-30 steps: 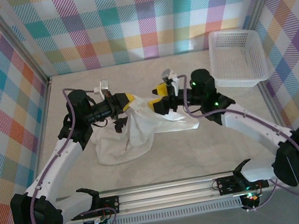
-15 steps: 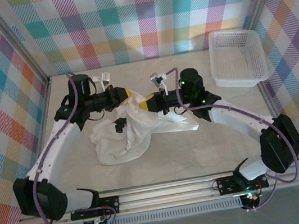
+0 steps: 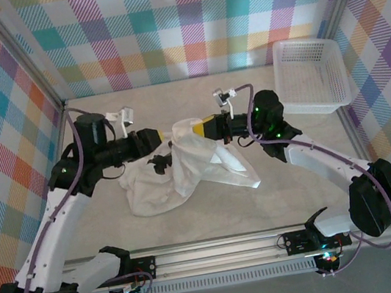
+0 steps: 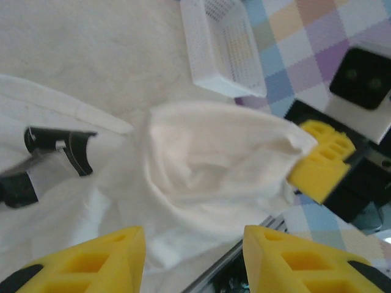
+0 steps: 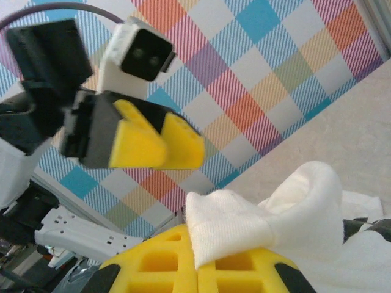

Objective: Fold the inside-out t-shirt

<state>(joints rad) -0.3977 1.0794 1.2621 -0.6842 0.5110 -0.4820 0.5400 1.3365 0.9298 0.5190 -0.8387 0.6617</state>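
Cloth lies heaped on the middle of the table: the inside-out t-shirt is crumpled and mostly resting flat. One part of it stands raised off the heap at the right gripper, whose yellow jaws are pressed together on a fold of its edge. Facing that gripper from the left, just beside the raised fold, the left gripper has its jaws apart with nothing between them. Farther back, a white mesh basket stands in the far right corner, well apart from the shirt.
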